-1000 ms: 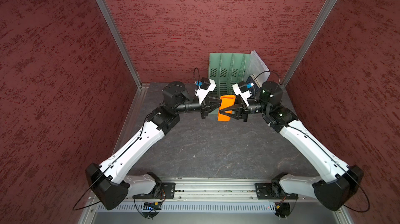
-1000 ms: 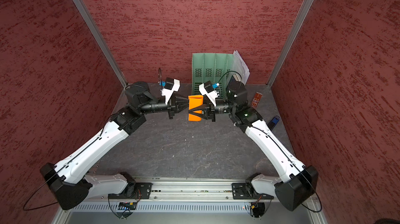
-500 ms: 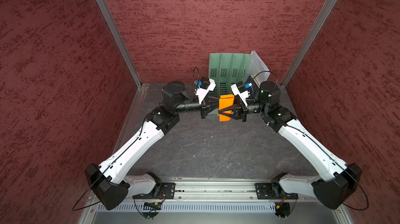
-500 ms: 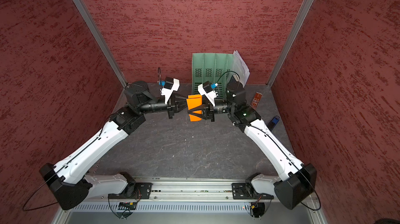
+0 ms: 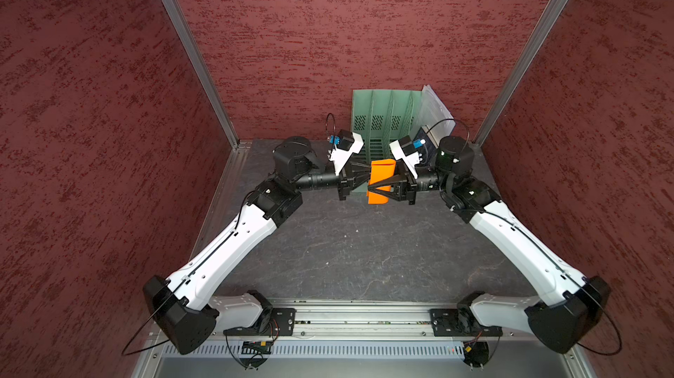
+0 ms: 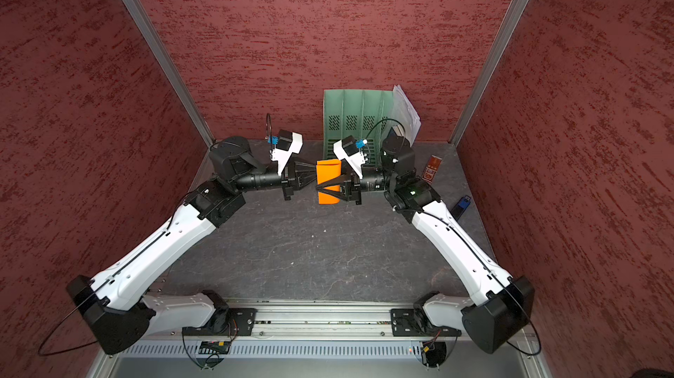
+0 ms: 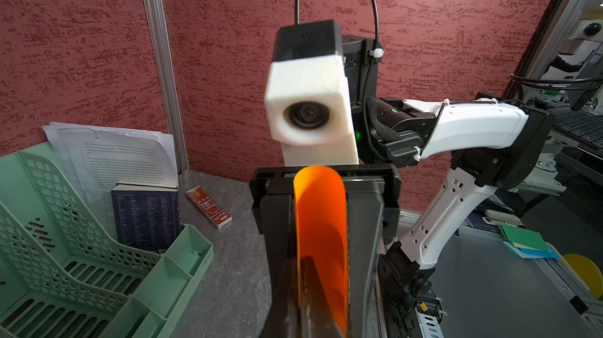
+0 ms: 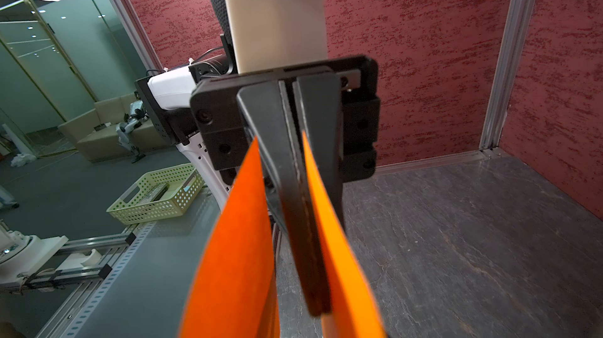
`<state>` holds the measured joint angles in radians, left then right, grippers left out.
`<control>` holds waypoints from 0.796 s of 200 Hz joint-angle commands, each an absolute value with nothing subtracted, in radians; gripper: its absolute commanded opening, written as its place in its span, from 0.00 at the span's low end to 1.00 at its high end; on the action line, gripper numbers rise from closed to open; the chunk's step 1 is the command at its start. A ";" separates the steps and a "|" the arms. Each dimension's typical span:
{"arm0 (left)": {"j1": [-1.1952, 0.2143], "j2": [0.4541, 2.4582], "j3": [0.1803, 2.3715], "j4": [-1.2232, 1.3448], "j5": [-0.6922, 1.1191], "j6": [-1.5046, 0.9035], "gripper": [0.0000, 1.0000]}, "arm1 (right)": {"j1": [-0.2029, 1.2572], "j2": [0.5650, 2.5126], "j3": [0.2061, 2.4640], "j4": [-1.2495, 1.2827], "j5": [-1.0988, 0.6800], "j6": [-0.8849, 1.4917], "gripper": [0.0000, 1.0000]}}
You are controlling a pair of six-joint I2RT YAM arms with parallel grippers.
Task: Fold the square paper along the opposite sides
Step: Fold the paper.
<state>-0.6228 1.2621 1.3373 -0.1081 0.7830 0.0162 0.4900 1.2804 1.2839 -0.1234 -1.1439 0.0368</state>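
Square paper: The orange square paper [image 5: 380, 174] is bent over into a long U, like a little tunnel. The left wrist view shows the round bend of the paper [image 7: 321, 209].
Paper sides: In the right wrist view the two sides of the paper [image 8: 235, 238] hang apart. They are not pressed flat.
Where the paper is: It is up in the air over the back part of the grey table [image 5: 346, 248]. It sits between the two arms, just in front of the green file rack [image 5: 383, 117].
Right gripper: The right gripper [image 5: 372, 186] has one finger on each side of the bent paper and squeezes it from the outside. Its jaws are a little way apart, with the paper between them.
Left gripper: The left gripper [image 8: 317, 303] has its two fingers pressed tight together. They poke in between the two sides of the paper. I cannot tell if they pinch any of it.
Arms: In both top views the two arms reach in from the sides and meet nose to nose at the paper.
Back corner: White printed sheets [image 7: 124, 157] stand at the end of the rack by the wall. A dark blue book [image 7: 145, 219] stands in front of them. A red-brown packet [image 7: 208, 207] lies flat on the table near the book.
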 commanded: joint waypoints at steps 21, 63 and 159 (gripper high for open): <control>-0.619 1.239 1.347 -0.099 0.784 0.029 0.00 | 0.502 1.276 1.313 -0.118 -1.141 0.033 0.31; -0.619 1.241 1.343 -0.090 0.784 0.025 0.00 | 0.502 1.276 1.312 -0.117 -1.141 0.033 0.28; -0.619 1.245 1.337 -0.085 0.785 0.024 0.00 | 0.502 1.276 1.313 -0.112 -1.143 0.035 0.24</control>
